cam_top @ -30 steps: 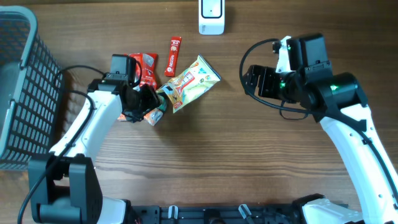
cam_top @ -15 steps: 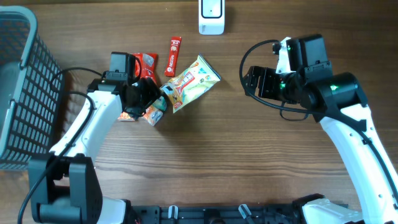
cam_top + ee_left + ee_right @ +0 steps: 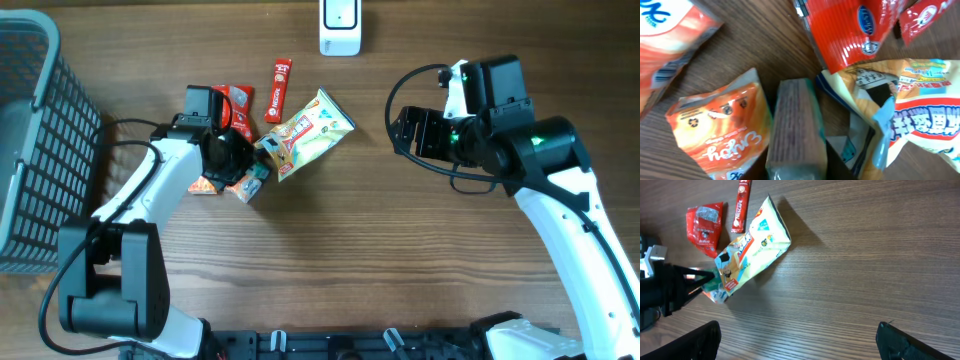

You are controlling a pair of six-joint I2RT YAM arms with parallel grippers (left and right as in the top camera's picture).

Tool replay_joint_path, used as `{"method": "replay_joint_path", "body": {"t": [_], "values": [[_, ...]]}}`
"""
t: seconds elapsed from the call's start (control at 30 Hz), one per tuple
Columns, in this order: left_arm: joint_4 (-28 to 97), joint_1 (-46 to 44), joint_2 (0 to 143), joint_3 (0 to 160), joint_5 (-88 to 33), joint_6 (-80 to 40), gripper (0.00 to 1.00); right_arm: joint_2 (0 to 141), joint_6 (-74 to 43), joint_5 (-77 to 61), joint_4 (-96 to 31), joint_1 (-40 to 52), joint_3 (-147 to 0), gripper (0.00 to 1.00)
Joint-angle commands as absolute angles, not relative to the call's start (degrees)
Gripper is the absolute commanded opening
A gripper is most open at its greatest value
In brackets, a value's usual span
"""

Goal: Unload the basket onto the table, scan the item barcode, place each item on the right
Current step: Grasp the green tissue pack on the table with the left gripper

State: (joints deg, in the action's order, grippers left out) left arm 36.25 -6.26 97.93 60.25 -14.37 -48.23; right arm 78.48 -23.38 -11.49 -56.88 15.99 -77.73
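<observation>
My left gripper (image 3: pixel 240 166) is at the small teal-green packet (image 3: pixel 795 125), grip unclear; I should pinch its middle squarely before lifting

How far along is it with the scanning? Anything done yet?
Nothing looks done: no packet is near the scanner. In hand: the left arm has its jaws down in the snack pile, at a small packet; a firm grip can't be confirmed. Left: lift it, show its barcode to the scanner. The right arm hangs aside, jaws open and empty.
</observation>
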Motion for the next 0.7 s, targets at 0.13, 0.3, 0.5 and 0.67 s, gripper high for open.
{"method": "replay_joint_path", "body": {"t": [0.13,0.3,0.5,0.67], "values": [[35.3,-4.1,96.7,60.0,-25.5,-48.7,0.04,79.5,-24.0,-10.5,-57.1,16.1,-78.3,1.0],[34.8,-0.1,93.6,60.0,-41.5,-48.7,0.04,81.6,-24.0,-10.5,-57.1,16.1,-78.3,1.0],[33.1,5.7,91.5,60.0,-59.7,-51.5,0.04,84.5,-24.0,-10.5,-57.1,16.1,-78.3,1.0],[32.3,8.1,91.5,60.0,-66.1,-60.1,0.04,86.7,-24.2,-10.5,-56.9,16.1,-78.3,1.0]]}}
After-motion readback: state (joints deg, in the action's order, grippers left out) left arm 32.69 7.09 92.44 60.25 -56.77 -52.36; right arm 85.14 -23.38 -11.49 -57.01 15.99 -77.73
